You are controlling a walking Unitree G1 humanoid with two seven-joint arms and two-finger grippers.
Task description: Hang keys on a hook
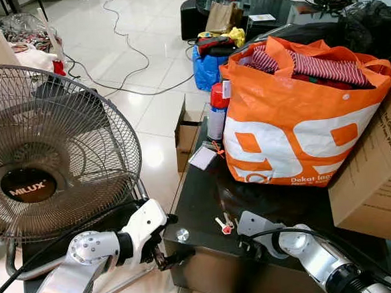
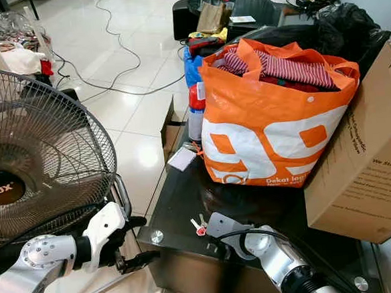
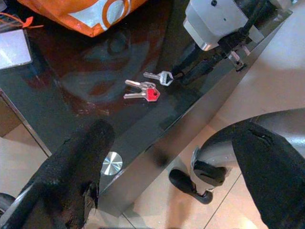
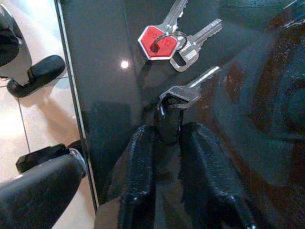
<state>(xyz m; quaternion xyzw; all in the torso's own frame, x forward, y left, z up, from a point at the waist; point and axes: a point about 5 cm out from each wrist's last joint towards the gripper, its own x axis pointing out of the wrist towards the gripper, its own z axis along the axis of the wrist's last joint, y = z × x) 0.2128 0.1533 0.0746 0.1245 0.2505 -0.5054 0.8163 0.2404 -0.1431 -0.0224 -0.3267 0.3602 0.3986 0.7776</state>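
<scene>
- Keys [image 4: 177,44], one with a red head, lie flat on the black glass table [image 1: 200,206] near its front edge, in front of an orange shopping bag [image 1: 294,123].
- The right gripper [image 4: 167,125] hovers low over the tabletop, its two black fingers closed on a dark tab attached to the nearest silver key.
- The left gripper [image 1: 169,255] hovers off the table's corner beside a floor fan [image 1: 45,150], fingers spread apart and empty.
</scene>
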